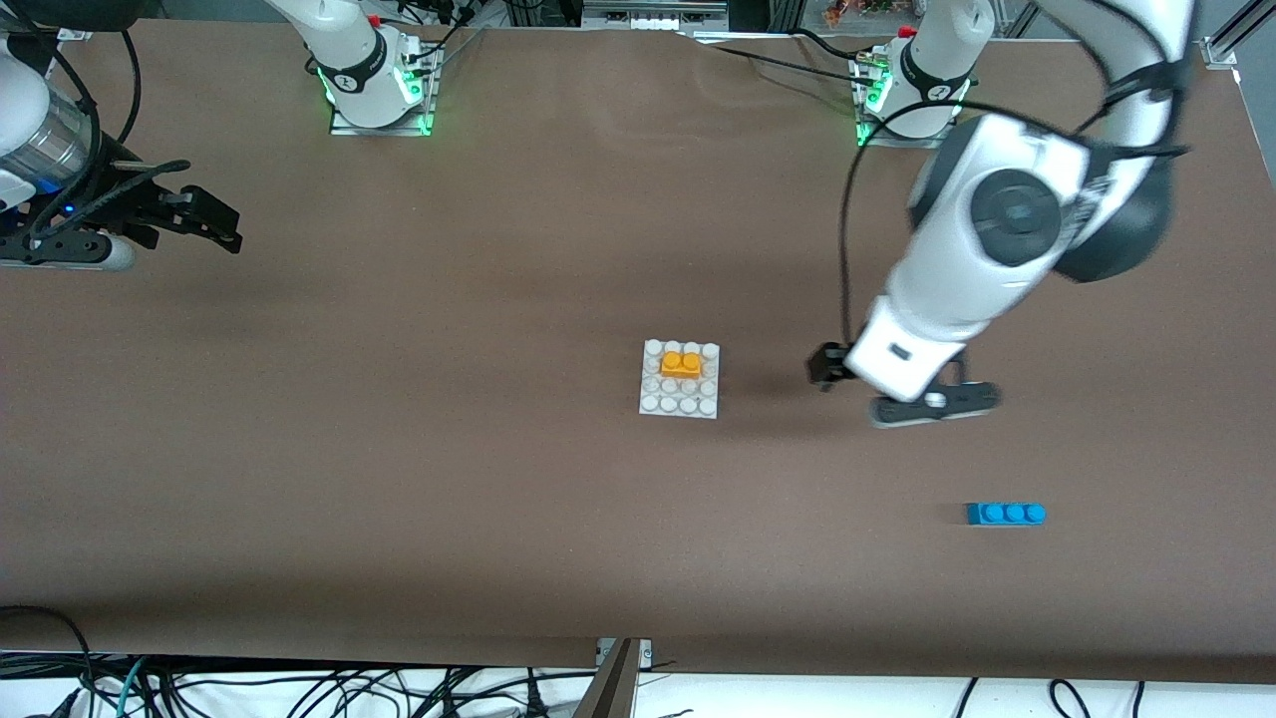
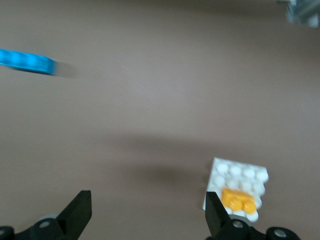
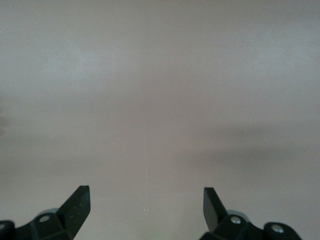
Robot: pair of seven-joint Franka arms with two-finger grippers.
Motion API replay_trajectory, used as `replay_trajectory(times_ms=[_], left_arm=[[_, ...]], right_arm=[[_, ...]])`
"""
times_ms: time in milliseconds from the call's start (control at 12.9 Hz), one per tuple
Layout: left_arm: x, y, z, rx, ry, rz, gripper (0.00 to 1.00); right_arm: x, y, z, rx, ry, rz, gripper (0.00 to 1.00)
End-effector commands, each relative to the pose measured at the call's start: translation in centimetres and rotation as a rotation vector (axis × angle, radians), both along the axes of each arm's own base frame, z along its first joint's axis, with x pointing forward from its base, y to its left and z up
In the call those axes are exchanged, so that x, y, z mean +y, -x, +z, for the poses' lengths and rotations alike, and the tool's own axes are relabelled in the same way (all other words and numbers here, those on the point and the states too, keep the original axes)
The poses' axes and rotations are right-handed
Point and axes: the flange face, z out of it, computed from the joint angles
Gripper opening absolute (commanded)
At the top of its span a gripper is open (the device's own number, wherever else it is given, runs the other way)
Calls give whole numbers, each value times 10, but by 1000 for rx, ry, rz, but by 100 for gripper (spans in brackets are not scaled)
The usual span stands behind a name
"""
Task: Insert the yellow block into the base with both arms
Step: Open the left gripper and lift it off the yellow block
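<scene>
Yellow block [image 1: 681, 363] beside left claw [image 1: 857, 389]

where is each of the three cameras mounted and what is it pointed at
Front view: high across the table, facing both bases; yellow block on base, blue brick, left gripper beside base, right gripper waiting.
Left wrist view: looks down past its open gripper; shares base, block, brick.
Right wrist view: open gripper, bare table.

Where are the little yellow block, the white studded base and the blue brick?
yellow block [image 1: 681, 363], front view, on its studded top.
base [image 1: 680, 403], front view, on a bare row of studs nearer the camera.
blue brick [image 1: 1006, 514], front view, on its middle stud.
</scene>
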Motion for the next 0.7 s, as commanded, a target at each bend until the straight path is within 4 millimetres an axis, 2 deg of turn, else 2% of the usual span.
replay_trajectory(times_ms=[0, 78, 233, 465, 620], left_arm=[[45, 13, 30, 34, -40, 14, 100], [57, 20, 36, 72, -58, -35, 100], [96, 24, 48, 109, -71, -139, 100], [110, 20, 46, 112, -74, -172, 100], [106, 20, 44, 115, -71, -178, 100]], right_arm=[[2, 7, 5, -3, 17, -9, 100], [7, 7, 5, -6, 17, 0, 100], [12, 8, 6, -6, 18, 10, 100], [25, 10, 8, -10, 20, -7, 100], [23, 10, 8, -10, 19, -9, 100]])
